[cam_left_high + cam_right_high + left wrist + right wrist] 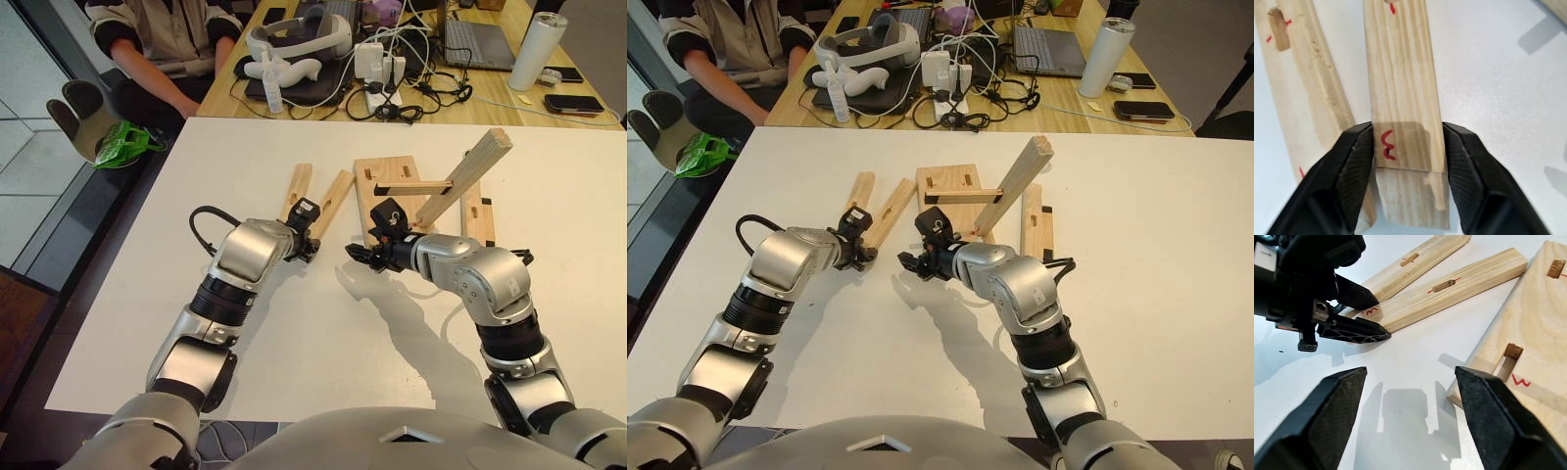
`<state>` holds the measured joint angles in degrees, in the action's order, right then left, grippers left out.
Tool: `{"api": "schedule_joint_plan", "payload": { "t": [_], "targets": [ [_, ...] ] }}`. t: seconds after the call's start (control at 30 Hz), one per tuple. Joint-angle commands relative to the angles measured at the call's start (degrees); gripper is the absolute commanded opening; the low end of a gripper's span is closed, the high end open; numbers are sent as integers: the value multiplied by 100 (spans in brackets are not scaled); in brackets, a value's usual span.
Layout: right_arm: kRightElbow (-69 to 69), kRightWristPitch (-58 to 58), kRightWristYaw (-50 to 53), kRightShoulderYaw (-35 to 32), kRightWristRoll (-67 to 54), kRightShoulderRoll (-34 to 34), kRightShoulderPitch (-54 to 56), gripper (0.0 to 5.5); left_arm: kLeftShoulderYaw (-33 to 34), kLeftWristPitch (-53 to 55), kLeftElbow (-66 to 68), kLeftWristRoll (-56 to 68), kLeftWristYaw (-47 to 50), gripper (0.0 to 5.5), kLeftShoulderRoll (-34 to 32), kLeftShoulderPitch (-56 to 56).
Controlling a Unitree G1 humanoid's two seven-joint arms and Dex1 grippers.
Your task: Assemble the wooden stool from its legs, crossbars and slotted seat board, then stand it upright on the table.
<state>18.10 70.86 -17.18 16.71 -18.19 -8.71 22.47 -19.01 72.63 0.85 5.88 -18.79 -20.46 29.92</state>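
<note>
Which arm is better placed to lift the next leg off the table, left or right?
Left. The left gripper has its fingers against both sides of the end of a leg. The right gripper hangs open over the table beside the seat board, holding nothing.

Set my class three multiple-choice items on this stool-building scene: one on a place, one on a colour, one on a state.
1. The left pincer is at: A a leg's end; B the seat board; C the table edge.
2. The marks on that leg are: A blue; B red; C green.
3. The right pincer is: A shut on a leg; B shut on a crossbar; C open, empty.
Answers: 1 A, its fingers clasp the leg; 2 B, a red scribble shows there; 3 C, its fingers stand apart, nothing between.
</note>
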Motion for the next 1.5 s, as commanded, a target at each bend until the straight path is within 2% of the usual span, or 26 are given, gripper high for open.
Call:
{"api": "schedule_joint_plan", "payload": {
  "t": [0.03,0.2,0.33,0.53,0.67,0.73,0.83,0.93,1.07,1.23,1.4,1.5],
  "targets": [
    [51,-19,20,-15,13,-4,86,340,216,-239,45,-137,125,215,-71,118],
    [81,-159,26,35,41,13,97,340,923,-1211,360,-428,801,207,115,564],
    [73,-354,21,85,80,14,115,340,994,-1817,403,-602,940,205,124,629],
    [92,-426,-5,73,46,39,109,340,1038,-1989,359,-670,921,205,142,639],
    [192,-325,23,-25,-8,70,41,340,1133,-1554,-291,-572,691,205,-32,295],
    [243,-1023,275,31,265,194,-136,340,1373,-717,-1444,-271,252,205,-495,-136],
    [59,-1476,431,88,426,427,11,340,1563,-268,-2088,-105,-5,205,-858,-414],
    [-219,-1568,336,-252,104,897,335,340,1819,-513,-1978,-105,186,205,-648,-273],
    [-384,-1551,363,-516,-156,1303,454,340,2075,-1070,-1787,-120,661,205,-28,-58],
    [-379,-1477,305,-442,-344,1583,503,340,2217,-1789,-1612,-242,1250,205,514,-114],
    [-345,-1753,90,-310,-151,1248,835,340,2193,-1855,-1596,-250,1358,205,587,-212],
    [-757,-2426,146,147,625,735,1029,340,2222,-1846,-1595,-232,1371,205,575,-228]
  ]
}}
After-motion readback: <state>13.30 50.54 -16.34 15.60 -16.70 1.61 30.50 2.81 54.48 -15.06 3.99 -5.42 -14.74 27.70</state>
